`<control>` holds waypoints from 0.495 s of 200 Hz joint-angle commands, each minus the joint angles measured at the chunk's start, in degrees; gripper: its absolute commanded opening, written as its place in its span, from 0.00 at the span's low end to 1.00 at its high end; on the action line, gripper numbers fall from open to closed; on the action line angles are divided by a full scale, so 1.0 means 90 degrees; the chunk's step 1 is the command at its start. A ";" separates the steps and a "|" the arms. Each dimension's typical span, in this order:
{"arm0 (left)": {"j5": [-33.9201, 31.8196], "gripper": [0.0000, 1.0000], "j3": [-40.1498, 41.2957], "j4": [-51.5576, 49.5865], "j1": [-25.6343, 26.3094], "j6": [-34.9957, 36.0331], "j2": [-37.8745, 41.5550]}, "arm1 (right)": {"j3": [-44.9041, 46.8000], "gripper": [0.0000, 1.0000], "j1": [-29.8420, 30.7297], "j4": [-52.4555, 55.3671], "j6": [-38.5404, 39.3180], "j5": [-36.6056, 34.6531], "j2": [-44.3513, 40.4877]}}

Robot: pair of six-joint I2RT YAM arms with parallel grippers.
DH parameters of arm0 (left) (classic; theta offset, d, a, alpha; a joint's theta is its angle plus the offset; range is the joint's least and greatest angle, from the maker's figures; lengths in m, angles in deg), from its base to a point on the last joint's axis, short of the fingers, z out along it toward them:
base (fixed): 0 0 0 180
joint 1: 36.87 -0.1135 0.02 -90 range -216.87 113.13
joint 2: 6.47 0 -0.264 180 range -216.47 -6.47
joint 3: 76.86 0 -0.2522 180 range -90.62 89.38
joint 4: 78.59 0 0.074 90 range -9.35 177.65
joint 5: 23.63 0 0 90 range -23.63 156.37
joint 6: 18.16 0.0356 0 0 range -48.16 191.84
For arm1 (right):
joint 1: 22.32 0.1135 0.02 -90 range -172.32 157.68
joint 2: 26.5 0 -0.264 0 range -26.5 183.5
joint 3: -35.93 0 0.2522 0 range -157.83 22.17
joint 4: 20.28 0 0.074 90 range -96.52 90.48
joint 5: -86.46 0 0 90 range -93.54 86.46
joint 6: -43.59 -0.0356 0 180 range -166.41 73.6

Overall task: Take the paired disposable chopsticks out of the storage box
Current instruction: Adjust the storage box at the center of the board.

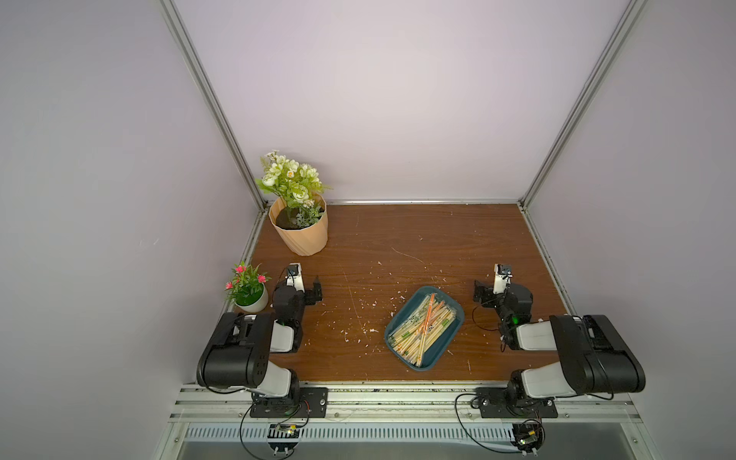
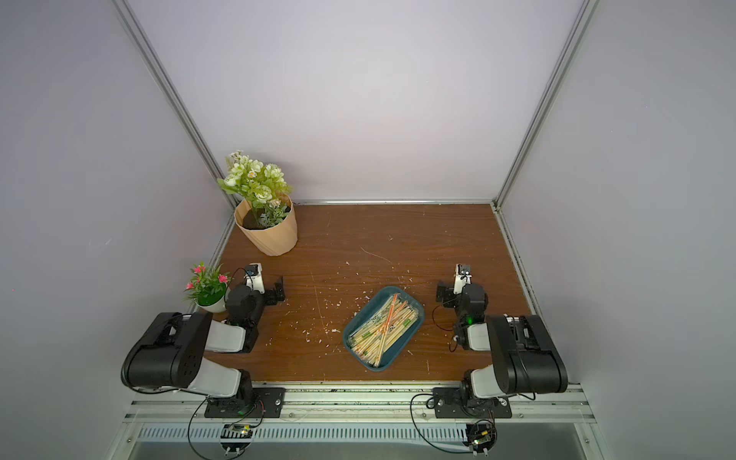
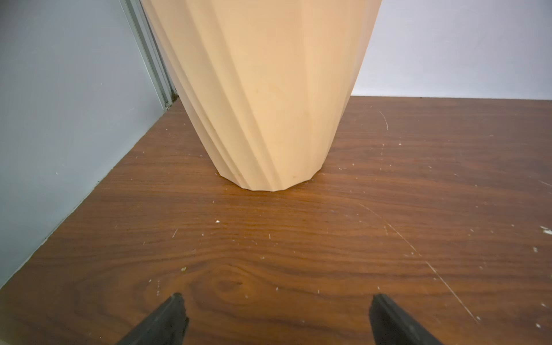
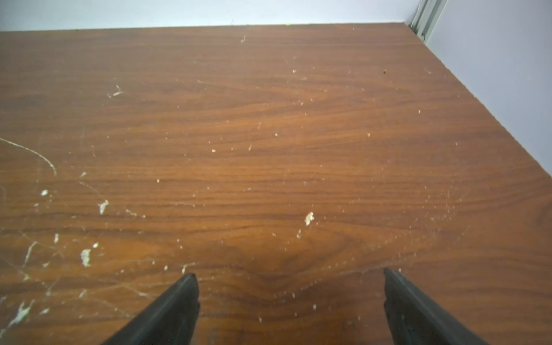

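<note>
my left gripper point(image 3: 276, 301) is spread wide and empty, low over the wooden table point(image 3: 418, 179), facing the ribbed peach pot point(image 3: 268, 89) close ahead. my right gripper point(image 4: 289, 277) is spread equally wide, over scuffed bare wood. the paired disposable chopsticks point(image 1: 422, 324) lie heaped in the storage box point(image 1: 436, 356), which sits angled on the table between the two grippers, nearer the right one, touching neither. an orange pair point(image 1: 428, 314) crosses the heap, seemingly inside the rim.

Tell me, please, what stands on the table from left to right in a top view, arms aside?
small white pot of pink flowers → ribbed peach flower pot → storage box, holding the paired disposable chopsticks
</note>
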 commanded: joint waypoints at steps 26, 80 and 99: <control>-0.0202 0.98 -0.0238 0.1333 0.0003 0.0175 -0.0362 | -0.0288 0.99 0.0081 -0.1461 0.0233 0.0173 0.0307; -0.0279 0.98 -0.0261 0.1295 0.0042 0.0190 -0.0371 | -0.0355 0.99 -0.0043 -0.1370 0.0119 0.0338 0.0334; -0.0262 0.98 -0.0209 0.1364 0.0042 0.0192 -0.0346 | -0.0310 0.99 -0.0049 -0.1371 -0.0120 -0.0205 0.0186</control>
